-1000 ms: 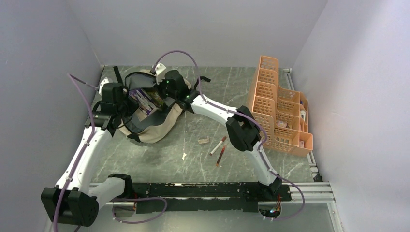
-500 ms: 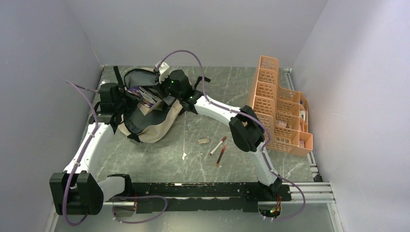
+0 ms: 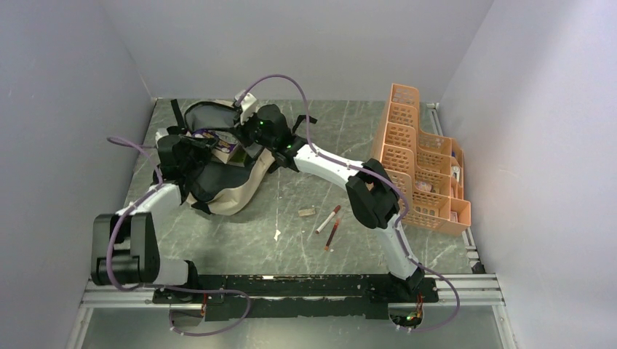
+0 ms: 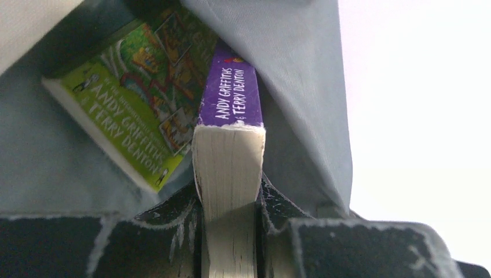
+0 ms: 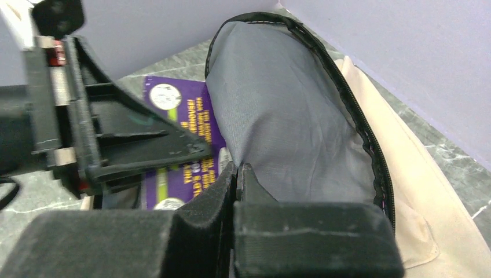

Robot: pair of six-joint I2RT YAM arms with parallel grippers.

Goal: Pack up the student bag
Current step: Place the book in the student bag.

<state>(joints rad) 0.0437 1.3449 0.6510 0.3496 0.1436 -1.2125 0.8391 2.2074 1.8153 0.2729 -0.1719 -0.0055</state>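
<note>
- Student bag [image 3: 225,190]: I log it on the table [image 3: 240,247], far left.
- Held book [image 4: 228,168]: inside the bag, between the fingers of my left gripper [image 4: 228,202].
- Second book [image 4: 124,110]: deeper in the bag, just left of the held book in the wrist view.
- Right gripper [image 5: 236,174]: at the bag's mouth, nipping its lining.
- Organizer [image 3: 418,163]: along the table's right edge, well apart from the bag.
- Small block [image 3: 306,211], pen [image 3: 328,218], second pen [image 3: 332,235]: mid-table, between bag and organizer, block leftmost.

On the grey-green marbled table [image 3: 240,251], an orange perforated plastic organizer [image 3: 422,163] stands along the right edge, while a small tan block [image 3: 307,212], a white red-capped pen [image 3: 328,219], a dark red pen [image 3: 332,234] and a tiny white scrap [image 3: 277,235] lie near the centre.
</note>
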